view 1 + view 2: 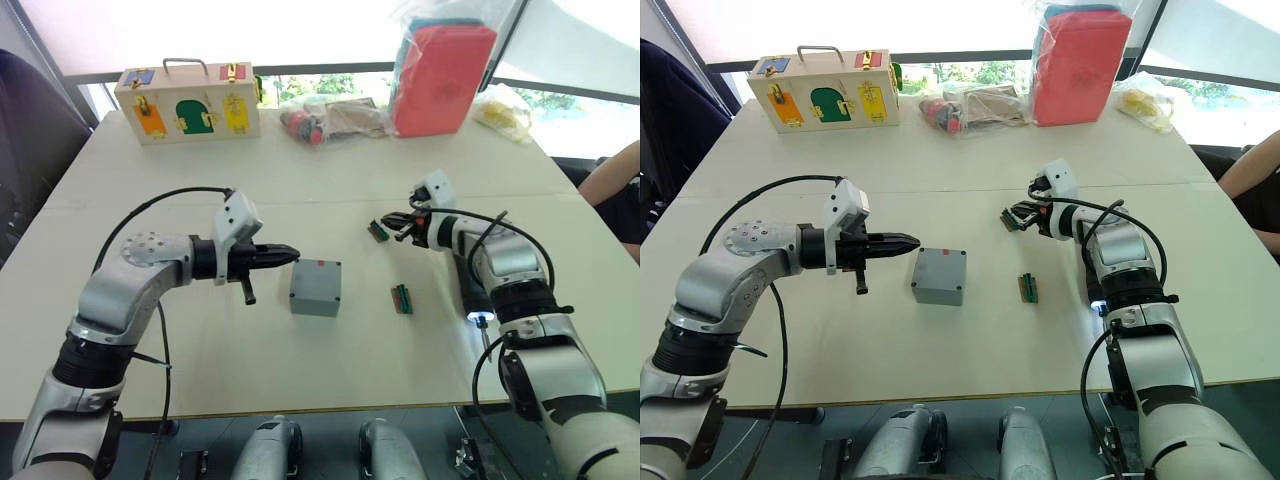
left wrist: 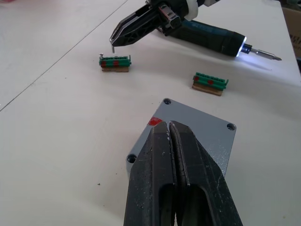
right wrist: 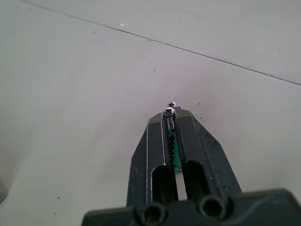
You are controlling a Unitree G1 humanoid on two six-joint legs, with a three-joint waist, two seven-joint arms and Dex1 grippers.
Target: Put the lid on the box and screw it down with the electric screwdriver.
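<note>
On the pale table [image 1: 200, 370] the box [image 1: 316, 287] sits near the middle with the lid [image 2: 197, 129] already on top of it, its corner screw holes showing and a small red mark at one edge in the left wrist view.

The left gripper [image 1: 285, 253] hovers just to the left of the box at about lid height, its two black fingers [image 2: 162, 160] pressed together and holding nothing, their tips pointing right toward the lid.

The right gripper [image 1: 400, 228] is farther away and to the right, well apart from the box. Its fingers are clamped on a small screw [image 3: 168, 112], whose cross-slot head stands up between the tips. Directly under those tips lies a green block [image 1: 379, 230] with another screw head visible on it in the right wrist view. A second green block [image 1: 402, 298] lies on the table just right of the box.

The electric screwdriver [image 2: 211, 38] lies flat on the table on the right, beneath the right forearm, its tip light on and its metal bit pointing toward the near edge.

Along the far edge stand a wooden case [image 1: 188, 103] with colourful doors on the left, a clear bag of parts [image 1: 335, 118] in the middle, and a red pouch [image 1: 440, 78] to the right. A person's arm [image 1: 610, 180] shows at the right edge.
</note>
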